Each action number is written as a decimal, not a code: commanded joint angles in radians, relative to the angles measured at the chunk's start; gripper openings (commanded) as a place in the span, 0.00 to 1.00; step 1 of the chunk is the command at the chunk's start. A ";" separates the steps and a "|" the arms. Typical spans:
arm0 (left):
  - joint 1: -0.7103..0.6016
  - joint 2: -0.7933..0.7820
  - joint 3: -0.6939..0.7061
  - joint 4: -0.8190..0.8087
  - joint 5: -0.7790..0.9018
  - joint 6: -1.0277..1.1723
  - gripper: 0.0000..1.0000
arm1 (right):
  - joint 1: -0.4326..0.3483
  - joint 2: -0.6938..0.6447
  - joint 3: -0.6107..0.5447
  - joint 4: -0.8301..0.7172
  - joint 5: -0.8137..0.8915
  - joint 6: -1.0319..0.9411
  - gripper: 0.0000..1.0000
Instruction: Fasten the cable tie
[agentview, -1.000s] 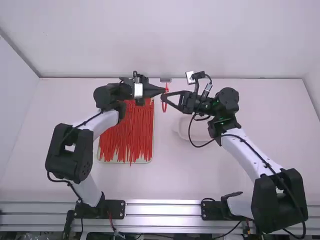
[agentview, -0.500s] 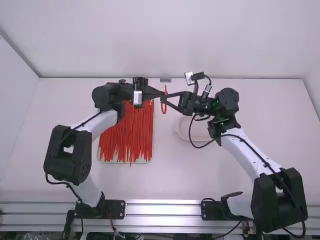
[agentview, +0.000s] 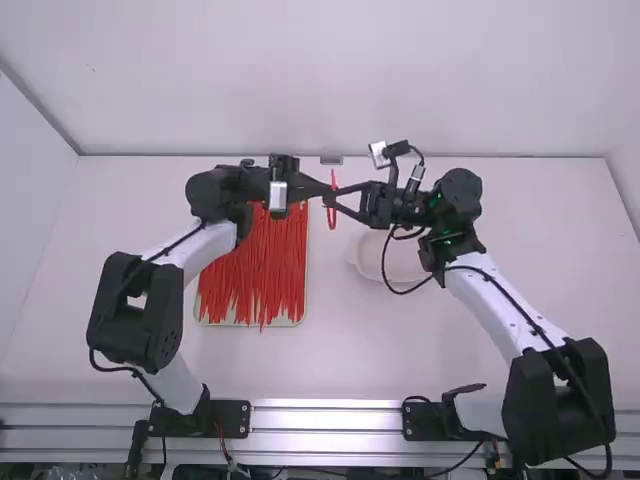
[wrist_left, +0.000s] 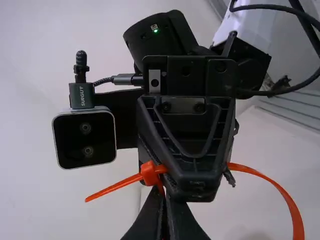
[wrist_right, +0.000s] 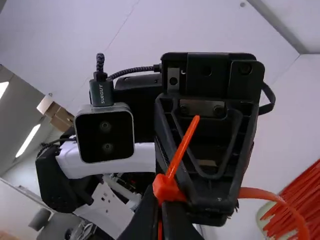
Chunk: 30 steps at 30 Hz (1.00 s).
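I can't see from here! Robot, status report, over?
Left gripper and right gripper both shut on the cable tie, above the table. Tie looped, tail through its head. Spare ties lie on the mat nearby.

My left gripper (agentview: 322, 183) and right gripper (agentview: 329, 197) meet at upper centre, the tie (agentview: 329, 214) between them; the pile (agentview: 255, 262) lies lower left.

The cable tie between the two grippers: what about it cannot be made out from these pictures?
High view: the cable tie is too small to show whether its tail is through the head.
Left wrist view: the right gripper covers part of the strap, and the loop is cut off by the picture edge.
Right wrist view: the left gripper hides part of the loop.
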 joint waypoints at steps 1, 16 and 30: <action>-0.073 -0.022 -0.013 0.024 0.136 -0.025 0.01 | -0.024 0.051 0.071 0.000 0.130 -0.005 0.00; -0.021 -0.023 -0.031 0.024 0.122 -0.077 0.01 | -0.062 0.085 0.097 0.009 0.007 -0.003 0.09; 0.013 -0.023 -0.031 0.022 0.126 -0.127 0.01 | -0.061 0.085 0.097 -0.001 -0.067 0.022 0.18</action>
